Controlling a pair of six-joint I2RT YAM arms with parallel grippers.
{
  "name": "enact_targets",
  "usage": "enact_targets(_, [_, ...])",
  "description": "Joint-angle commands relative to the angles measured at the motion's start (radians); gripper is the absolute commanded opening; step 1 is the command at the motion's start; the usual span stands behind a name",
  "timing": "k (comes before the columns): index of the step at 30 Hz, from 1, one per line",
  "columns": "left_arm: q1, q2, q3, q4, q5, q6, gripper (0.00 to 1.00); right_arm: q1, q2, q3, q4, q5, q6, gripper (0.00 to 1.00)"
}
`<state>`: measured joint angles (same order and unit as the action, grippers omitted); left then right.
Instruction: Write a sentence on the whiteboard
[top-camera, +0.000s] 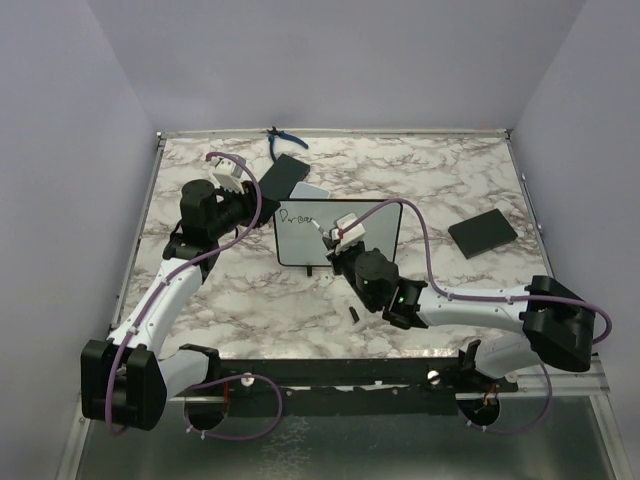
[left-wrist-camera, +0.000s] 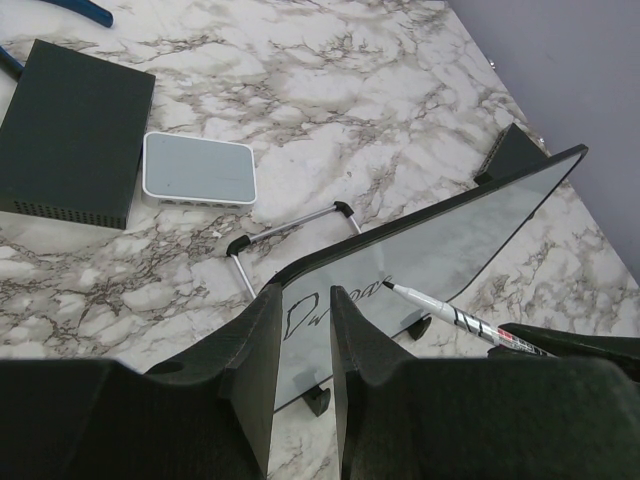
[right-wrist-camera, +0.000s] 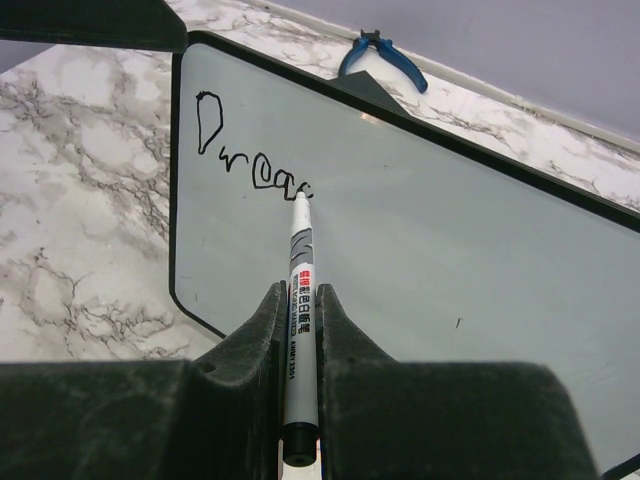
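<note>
The whiteboard (top-camera: 300, 238) stands in the middle of the marble table (top-camera: 440, 180), its left edge pinched in the left gripper (left-wrist-camera: 305, 300). The right gripper (right-wrist-camera: 300, 295) is closed on a marker (right-wrist-camera: 301, 260), whose tip partly hides the last letter of the unfinished sentence (right-wrist-camera: 250, 150), "Drea".

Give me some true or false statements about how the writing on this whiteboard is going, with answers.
1. The right gripper holds a marker, tip on the whiteboard. True.
2. The writing fills two lines. False: only "Drea" is there, upper left.
3. Blue-handled pliers lie near the table's far edge. True.
4. The left gripper hangs clear of the board. False: its fingers clamp the board's edge.
</note>
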<state>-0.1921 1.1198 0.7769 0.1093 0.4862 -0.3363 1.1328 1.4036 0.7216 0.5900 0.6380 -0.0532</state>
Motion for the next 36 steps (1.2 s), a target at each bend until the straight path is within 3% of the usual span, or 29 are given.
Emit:
enact_targets(1, [-0.003,-0.020,-0.011,0.003,0.011,0.000,0.27,0.002,0.010,0.017,-0.004,0.039,0.013,0.00])
enact_targets(36, [-0.003,-0.018,-0.010,0.004,0.012,-0.002,0.27,0.004,0.015,-0.002,-0.042,0.020,0.050,0.00])
